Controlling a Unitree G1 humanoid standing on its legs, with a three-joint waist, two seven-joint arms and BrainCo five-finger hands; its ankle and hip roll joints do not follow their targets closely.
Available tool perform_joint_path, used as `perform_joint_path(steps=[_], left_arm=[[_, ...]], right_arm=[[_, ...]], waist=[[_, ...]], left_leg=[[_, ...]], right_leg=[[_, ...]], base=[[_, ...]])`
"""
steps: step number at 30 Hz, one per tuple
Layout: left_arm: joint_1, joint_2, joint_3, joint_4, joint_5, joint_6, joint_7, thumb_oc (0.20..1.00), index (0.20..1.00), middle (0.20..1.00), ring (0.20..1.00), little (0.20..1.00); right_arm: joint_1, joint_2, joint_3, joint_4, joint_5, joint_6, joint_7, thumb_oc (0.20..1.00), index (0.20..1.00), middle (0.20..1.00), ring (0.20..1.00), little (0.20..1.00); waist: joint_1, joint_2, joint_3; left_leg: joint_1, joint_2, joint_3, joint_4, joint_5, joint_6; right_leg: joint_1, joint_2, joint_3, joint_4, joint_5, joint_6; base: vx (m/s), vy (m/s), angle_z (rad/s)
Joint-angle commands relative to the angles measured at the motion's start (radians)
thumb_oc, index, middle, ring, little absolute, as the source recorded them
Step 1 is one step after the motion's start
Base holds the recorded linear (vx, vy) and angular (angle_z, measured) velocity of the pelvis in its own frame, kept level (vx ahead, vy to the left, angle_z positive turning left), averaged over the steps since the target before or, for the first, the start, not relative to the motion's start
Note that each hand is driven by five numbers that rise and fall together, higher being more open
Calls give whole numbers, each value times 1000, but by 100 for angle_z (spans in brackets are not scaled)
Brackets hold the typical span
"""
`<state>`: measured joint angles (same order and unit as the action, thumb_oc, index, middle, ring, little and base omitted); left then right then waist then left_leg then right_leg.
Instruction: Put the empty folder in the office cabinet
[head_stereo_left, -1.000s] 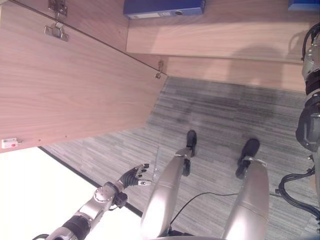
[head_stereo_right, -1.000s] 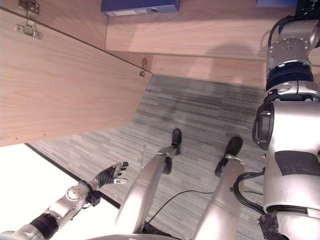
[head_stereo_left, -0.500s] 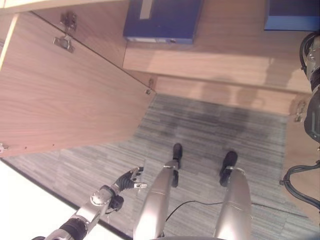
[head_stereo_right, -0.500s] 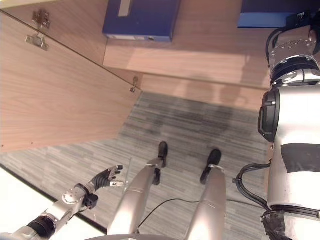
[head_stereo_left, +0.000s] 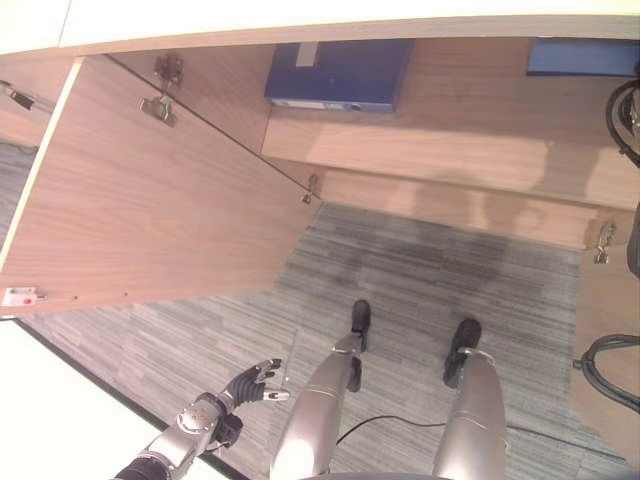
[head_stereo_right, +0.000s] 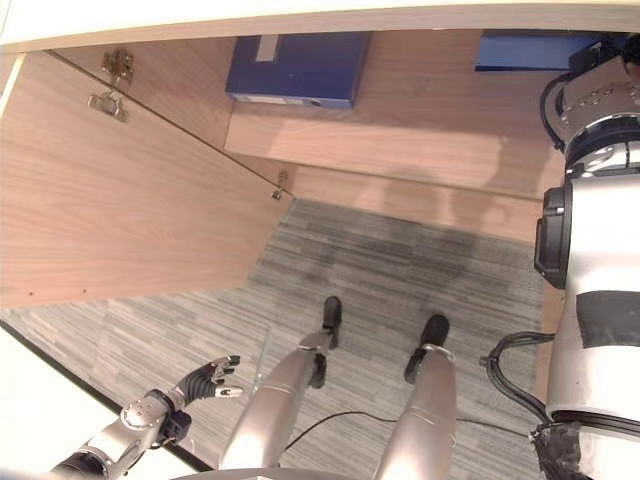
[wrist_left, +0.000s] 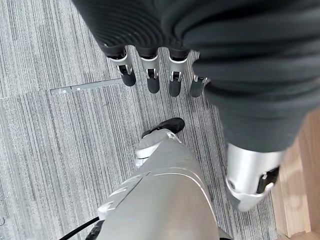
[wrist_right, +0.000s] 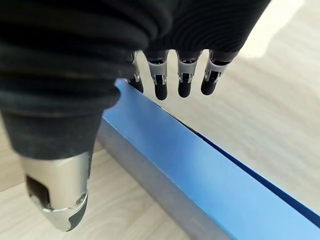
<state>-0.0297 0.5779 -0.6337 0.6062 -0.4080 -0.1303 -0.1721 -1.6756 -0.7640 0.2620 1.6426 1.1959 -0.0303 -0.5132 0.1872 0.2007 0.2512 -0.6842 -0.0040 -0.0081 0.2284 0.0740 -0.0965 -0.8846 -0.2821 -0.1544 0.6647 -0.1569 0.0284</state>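
Right wrist view showed the right hand (wrist_right: 165, 60), fingers (wrist_right: 161, 85) straight, just above a blue folder (wrist_right: 200, 180) on the cabinet shelf (head_stereo_right: 400, 120). Another folder (head_stereo_left: 335, 75) lay beside the open door (head_stereo_left: 150, 210), while the left hand (head_stereo_left: 245, 382) hung loosely spread over the carpet (head_stereo_left: 430, 260).

no readable text, spine label on blue folder (head_stereo_right: 293, 68) illegible

Head downward; wrists close along hands.
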Motion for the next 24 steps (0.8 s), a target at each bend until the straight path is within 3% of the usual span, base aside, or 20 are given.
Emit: perform_joint_path(steps=[1,8,10,11,13,21,22,23,24], left_arm=[[-13,-9,6,8,-30,-6,16,1000,1000,1000,1000,1000],[-39,-55,-13,22,-60,-11,48,1000,1000,1000,1000,1000],[-40,-61,-18,31,-61,-15,54,1000,1000,1000,1000,1000],[-42,-64,-19,32,-62,-16,56,1000,1000,1000,1000,1000],[-39,-67,-18,39,-66,-16,58,1000,1000,1000,1000,1000],[-34,-70,-18,52,-84,-17,60,1000,1000,1000,1000,1000],[-36,-71,-18,52,-84,-17,60,1000,1000,1000,1000,1000],[-35,-69,-18,53,-85,-17,61,1000,1000,1000,1000,1000],[-35,-70,-18,54,-85,-17,61,1000,1000,1000,1000,1000]], right_arm=[[-8,-47,20,-69,-9,-17,-10,1000,1000,1000,1000,1000],[135,69,-81,-67,-12,-26,-46,1000,1000,1000,1000,1000],[164,93,-100,-65,-11,-26,-48,1000,1000,1000,1000,1000],[167,98,-100,-65,-13,-27,-50,1000,1000,1000,1000,1000],[182,107,-102,-64,-17,-26,-50,1000,1000,1000,1000,1000],[178,109,-78,-66,-49,-17,-40,1000,1000,1000,1000,1000],[177,109,-77,-66,-49,-16,-40,1000,1000,1000,1000,1000],[175,108,-73,-67,-52,-16,-38,1000,1000,1000,1000,1000],[171,104,-66,-69,-59,-15,-36,1000,1000,1000,1000,1000]], waist=[[8,38,53],[-10,43,86],[-12,49,105],[-15,45,100],[-13,48,110],[-15,43,119],[-17,39,112],[-16,42,120],[-19,37,112]], left_leg=[[46,-4,-43,-8,-110,-1],[68,0,-42,-27,-106,5],[59,4,-34,-27,-78,9],[68,1,-42,-31,-98,6],[63,4,-33,-33,-75,10],[78,9,-31,-47,-70,9],[87,6,-39,-49,-92,6],[80,9,-32,-48,-70,9],[91,5,-40,-50,-96,4]], right_leg=[[157,78,29,-25,-164,62],[170,85,27,-39,-159,59],[162,86,15,-45,-125,54],[169,89,29,-45,-149,58],[163,89,17,-48,-122,54],[177,93,17,-63,-117,53],[186,95,29,-62,-144,56],[179,93,17,-63,-118,53],[187,94,29,-59,-149,56]], base=[[0,0,0],[-22,7,-1],[-52,13,-6],[71,-19,-4],[-48,15,-4],[4,-3,-1],[0,0,0],[115,-28,2],[-87,24,0]])
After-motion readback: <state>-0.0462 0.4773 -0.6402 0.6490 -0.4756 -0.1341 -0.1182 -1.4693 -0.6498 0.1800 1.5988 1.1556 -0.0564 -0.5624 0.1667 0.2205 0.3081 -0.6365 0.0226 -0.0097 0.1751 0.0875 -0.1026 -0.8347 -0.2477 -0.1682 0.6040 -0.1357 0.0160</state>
